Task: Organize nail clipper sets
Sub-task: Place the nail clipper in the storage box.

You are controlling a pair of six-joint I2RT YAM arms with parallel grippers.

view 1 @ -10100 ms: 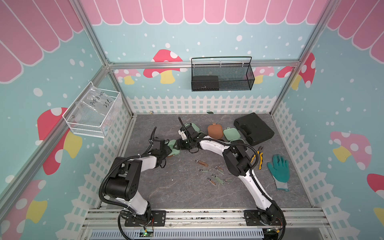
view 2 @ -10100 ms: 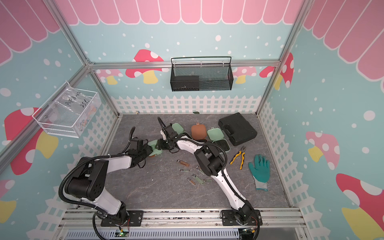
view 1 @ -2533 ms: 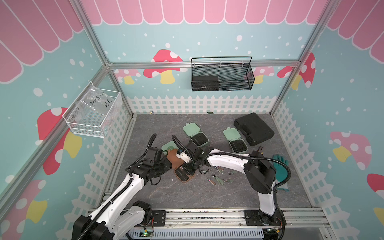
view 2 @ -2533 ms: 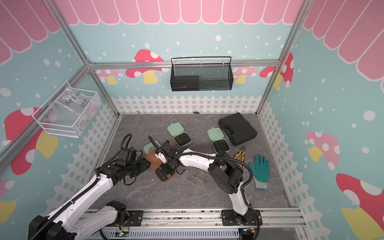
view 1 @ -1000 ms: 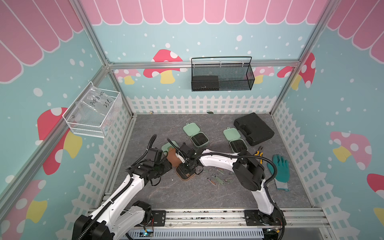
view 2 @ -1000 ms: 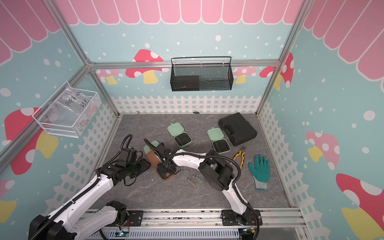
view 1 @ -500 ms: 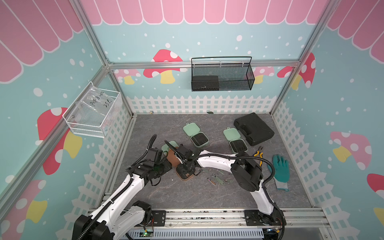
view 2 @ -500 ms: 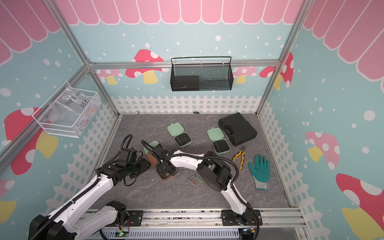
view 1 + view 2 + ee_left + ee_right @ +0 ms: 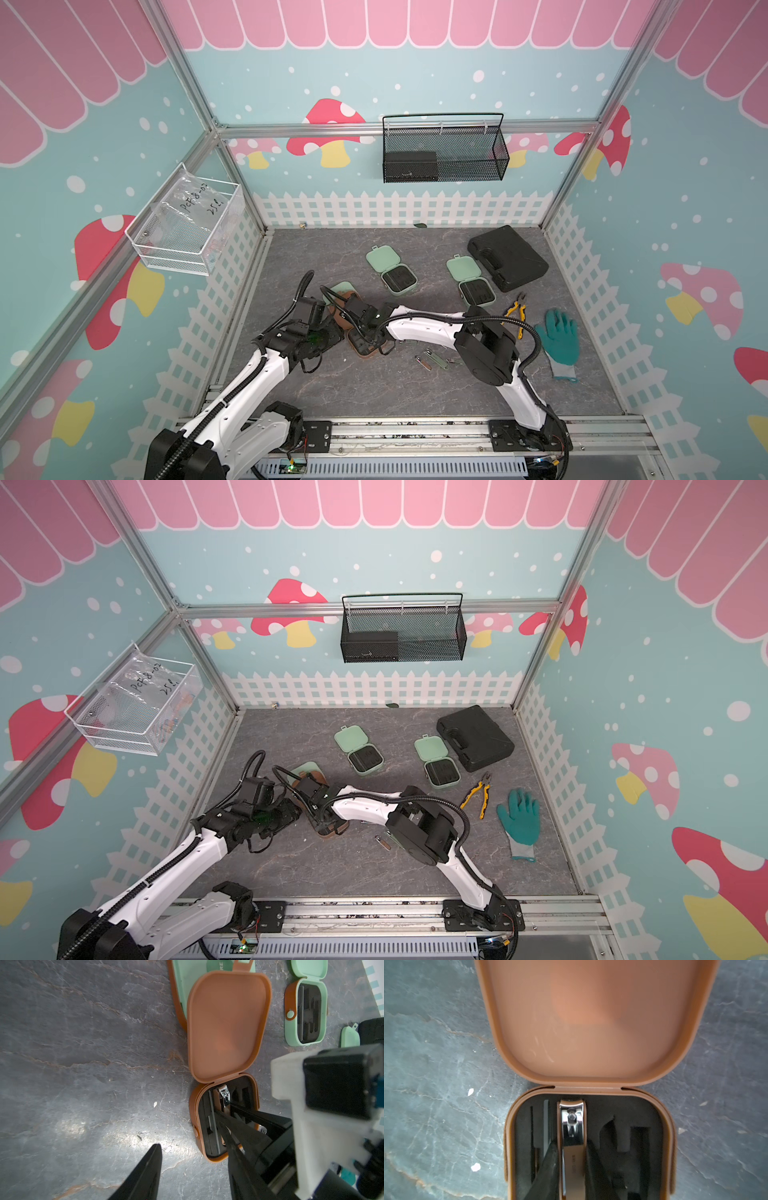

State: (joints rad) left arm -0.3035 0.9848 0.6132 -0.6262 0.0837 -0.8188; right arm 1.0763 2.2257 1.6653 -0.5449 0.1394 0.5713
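Brown and rounded-square, the hinged plastic case lies open on the grey stone-patterned tabletop, left of its middle. A slim silver metal nail clipper sits in a slot of the case's black insert. The right gripper is clenched on that clipper, one finger along each side, while the left gripper hovers spread beside the case, grasping nothing. A mint green case lies just behind the brown lid, two open mint green cases lie farther back, and loose metal clippers lie to the right.
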